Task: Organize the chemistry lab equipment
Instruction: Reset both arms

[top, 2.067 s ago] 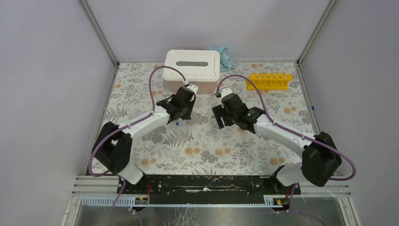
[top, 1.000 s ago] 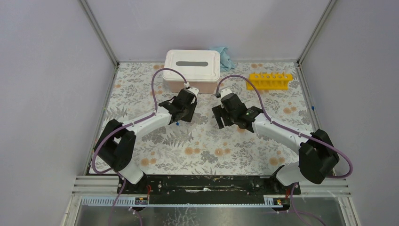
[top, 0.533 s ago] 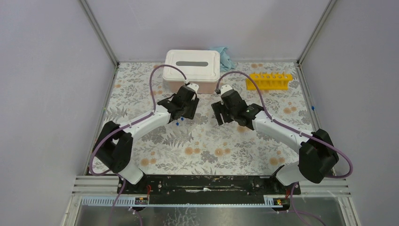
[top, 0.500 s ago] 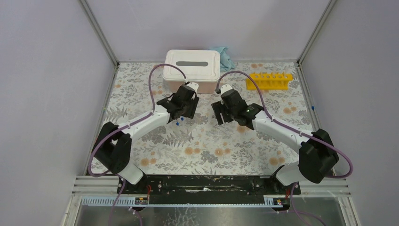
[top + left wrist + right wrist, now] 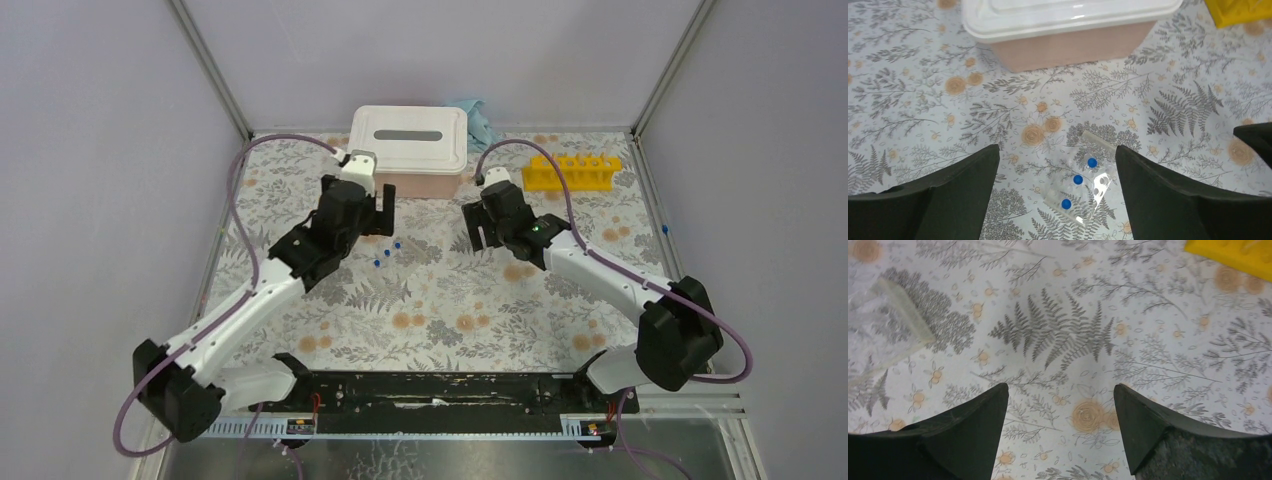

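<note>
left wrist view. partner: where are the tubes (image 5: 1078, 179)?
me: on the table (image 5: 908, 100), straight ahead between my left gripper (image 5: 1056, 151) fingers, row slanting near-left to far-right. jaws wide, holding nothing. right gripper (image 5: 1060, 390) also wide, empty, farther off.

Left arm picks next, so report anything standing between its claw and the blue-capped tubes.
Nothing visible does. The open left claw hangs over the blue-capped tubes, which lie in clear plastic right in its opening. The white box sits beyond them, out of the way.
</note>
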